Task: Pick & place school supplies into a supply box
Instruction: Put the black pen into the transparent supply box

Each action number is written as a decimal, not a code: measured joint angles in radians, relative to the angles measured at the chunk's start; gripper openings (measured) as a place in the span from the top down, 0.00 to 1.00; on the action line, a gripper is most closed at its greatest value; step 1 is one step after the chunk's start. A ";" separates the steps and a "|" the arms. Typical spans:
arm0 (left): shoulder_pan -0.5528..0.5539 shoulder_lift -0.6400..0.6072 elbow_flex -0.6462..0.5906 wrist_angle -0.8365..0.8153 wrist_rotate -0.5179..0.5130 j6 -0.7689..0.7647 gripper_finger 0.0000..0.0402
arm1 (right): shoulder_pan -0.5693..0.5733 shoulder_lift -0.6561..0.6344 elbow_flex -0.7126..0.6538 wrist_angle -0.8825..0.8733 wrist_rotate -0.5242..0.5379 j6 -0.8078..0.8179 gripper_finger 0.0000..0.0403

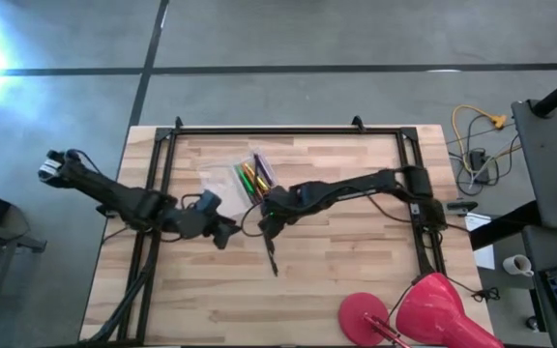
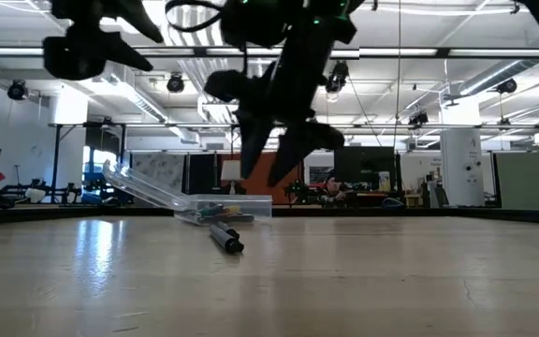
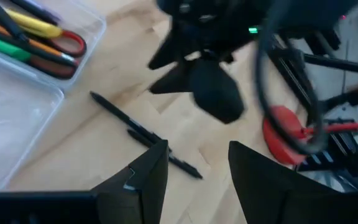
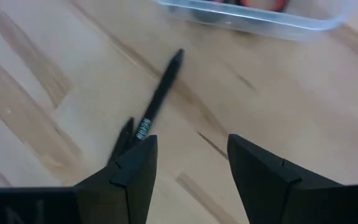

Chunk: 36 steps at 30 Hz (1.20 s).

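Observation:
The clear supply box (image 1: 236, 179) lies open on the table's far middle. It holds orange, yellow and green pens and the red-handled scissors (image 3: 67, 43). A black pen (image 1: 271, 256) lies flat on the wood nearer than the box, also seen in the low view (image 2: 225, 239). My right gripper (image 1: 269, 226) hovers open above the pen's far end (image 4: 160, 99); its fingers hang clear of the table (image 2: 277, 145). My left gripper (image 1: 224, 233) is open just left of it, looking at the pen (image 3: 143, 133).
A red dome lamp (image 1: 424, 311) sits at the table's near right corner. Black frame rails (image 1: 167, 164) run along the left, far and right sides. Yellow-tipped cables (image 1: 482, 126) lie off the table's right. Bare wood lies near the pen.

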 joint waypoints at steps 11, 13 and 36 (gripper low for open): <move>-0.064 -0.161 -0.019 -0.093 -0.030 0.056 0.62 | 0.024 0.199 0.199 -0.007 0.009 0.173 0.54; -0.064 -0.195 -0.019 -0.119 -0.033 0.094 0.62 | 0.026 0.238 0.241 -0.014 0.009 0.184 0.54; -0.062 -0.355 -0.037 -0.221 -0.041 0.248 0.62 | 0.039 0.366 0.403 -0.306 0.086 0.000 0.95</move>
